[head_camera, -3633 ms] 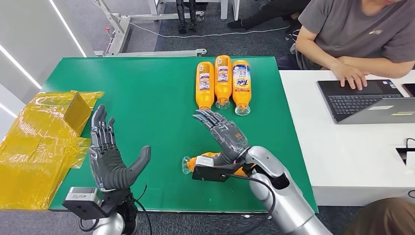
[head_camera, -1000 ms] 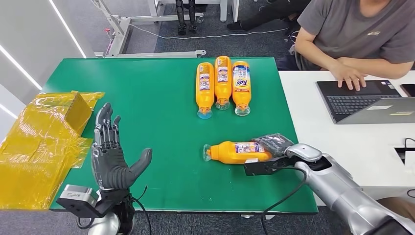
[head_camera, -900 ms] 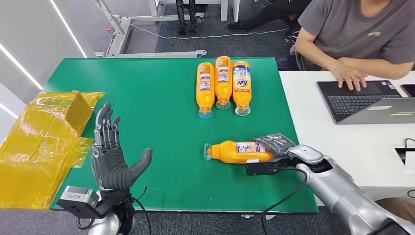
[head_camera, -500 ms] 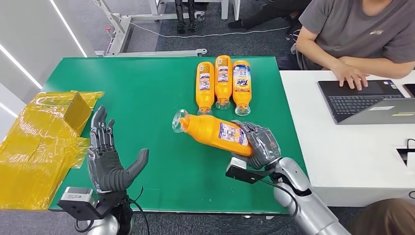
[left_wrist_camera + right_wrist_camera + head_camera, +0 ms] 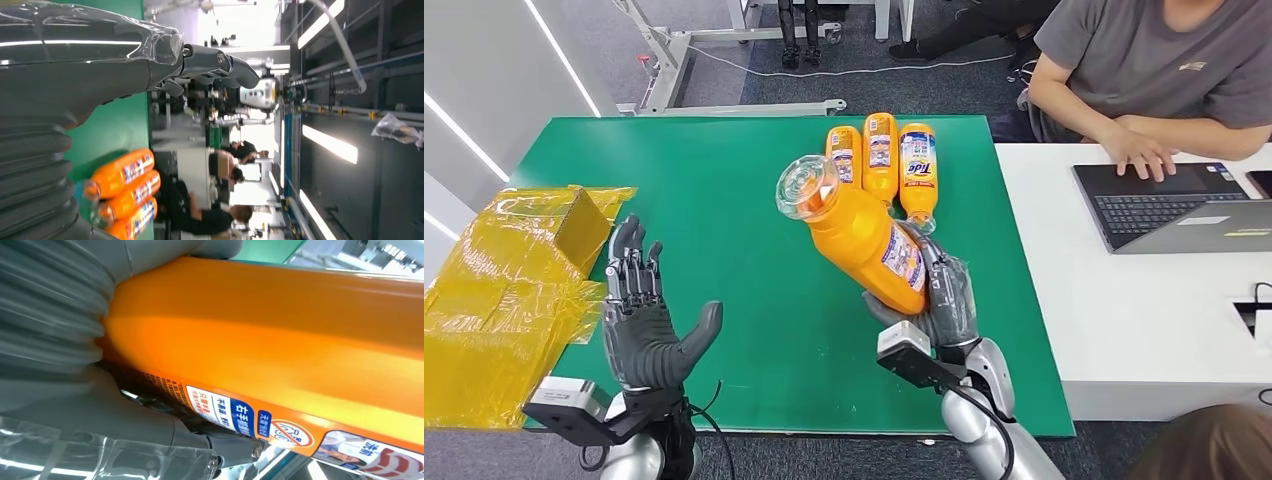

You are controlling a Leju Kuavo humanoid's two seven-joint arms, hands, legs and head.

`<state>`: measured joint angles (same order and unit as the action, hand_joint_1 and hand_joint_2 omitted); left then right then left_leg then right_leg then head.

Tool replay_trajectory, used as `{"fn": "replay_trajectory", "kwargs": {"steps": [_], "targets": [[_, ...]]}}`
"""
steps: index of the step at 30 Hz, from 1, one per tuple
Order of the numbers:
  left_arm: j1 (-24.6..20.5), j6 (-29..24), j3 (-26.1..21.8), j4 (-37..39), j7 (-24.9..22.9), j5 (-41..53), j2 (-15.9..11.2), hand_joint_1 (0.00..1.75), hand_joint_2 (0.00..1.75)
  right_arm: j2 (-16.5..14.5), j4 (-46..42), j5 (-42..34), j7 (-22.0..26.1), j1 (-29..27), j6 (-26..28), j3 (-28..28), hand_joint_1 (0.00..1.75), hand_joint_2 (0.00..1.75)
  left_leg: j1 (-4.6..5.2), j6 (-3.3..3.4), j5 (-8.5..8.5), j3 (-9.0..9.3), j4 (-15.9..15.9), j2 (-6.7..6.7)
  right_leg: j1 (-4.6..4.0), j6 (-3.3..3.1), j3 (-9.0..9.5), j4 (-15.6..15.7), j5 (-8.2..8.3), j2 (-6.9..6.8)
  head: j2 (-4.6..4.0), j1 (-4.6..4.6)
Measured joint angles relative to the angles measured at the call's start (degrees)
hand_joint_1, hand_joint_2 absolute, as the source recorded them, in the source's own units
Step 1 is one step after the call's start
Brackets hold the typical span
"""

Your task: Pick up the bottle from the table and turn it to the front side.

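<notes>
My right hand (image 5: 942,298) grips the lower end of an orange bottle (image 5: 861,232) and holds it above the green table (image 5: 724,220), tilted with its clear cap (image 5: 804,187) pointing up toward me. Close up in the right wrist view, the orange bottle (image 5: 280,335) lies across my right hand (image 5: 75,340), its label edge showing. My left hand (image 5: 646,325) hovers open over the table's front left, palm up, fingers spread. The left hand (image 5: 95,55) also shows in the left wrist view.
Three orange bottles (image 5: 881,165) lie side by side at the table's far middle. Yellow plastic-wrapped boxes (image 5: 504,290) sit at the left edge. A person types on a laptop (image 5: 1169,205) at the white desk on the right.
My right hand has lifted the bottle off the table and raised it, tipping its cap end up toward the camera. The left hand has barely moved.
</notes>
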<state>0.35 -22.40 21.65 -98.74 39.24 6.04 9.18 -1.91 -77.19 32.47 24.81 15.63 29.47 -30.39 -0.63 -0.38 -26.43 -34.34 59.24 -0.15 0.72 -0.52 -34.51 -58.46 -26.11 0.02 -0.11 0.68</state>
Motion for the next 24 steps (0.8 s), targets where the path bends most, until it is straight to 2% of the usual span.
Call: {"fn": "replay_trajectory", "kwargs": {"steps": [9, 17, 24], "targets": [[-2.1, 6.5, 2.7, 0.9, -1.4, -4.0, 0.1, 0.00, 1.75, -2.5, 1.5, 1.2, 0.9, 2.2, -4.5, -2.1, 1.75, 1.75, 0.00, 0.00, 0.00, -0.02, 0.0, -0.01, 0.00, 0.00, -0.02, 0.0, 0.00, 0.00, 0.00, 0.00], [-3.5, 7.6, 3.8, 2.1, -1.6, -4.2, 0.5, 0.00, 1.75, -2.9, 4.6, 2.5, 0.7, 6.0, -13.1, -6.1, 1.75, 1.75, 0.00, 0.00, 0.00, -0.02, 0.0, 0.00, 0.00, 0.00, -0.02, 0.0, 0.00, 0.00, 0.00, -0.01], [-3.9, 8.1, 3.7, 2.8, -1.3, -4.4, 0.5, 0.00, 1.75, -3.0, 9.8, 2.1, 1.0, 9.3, -17.5, -9.4, 1.75, 1.75, 0.00, -0.01, 0.00, -0.03, 0.0, 0.00, 0.00, 0.00, -0.02, 0.0, 0.00, 0.00, 0.00, -0.01]]}}
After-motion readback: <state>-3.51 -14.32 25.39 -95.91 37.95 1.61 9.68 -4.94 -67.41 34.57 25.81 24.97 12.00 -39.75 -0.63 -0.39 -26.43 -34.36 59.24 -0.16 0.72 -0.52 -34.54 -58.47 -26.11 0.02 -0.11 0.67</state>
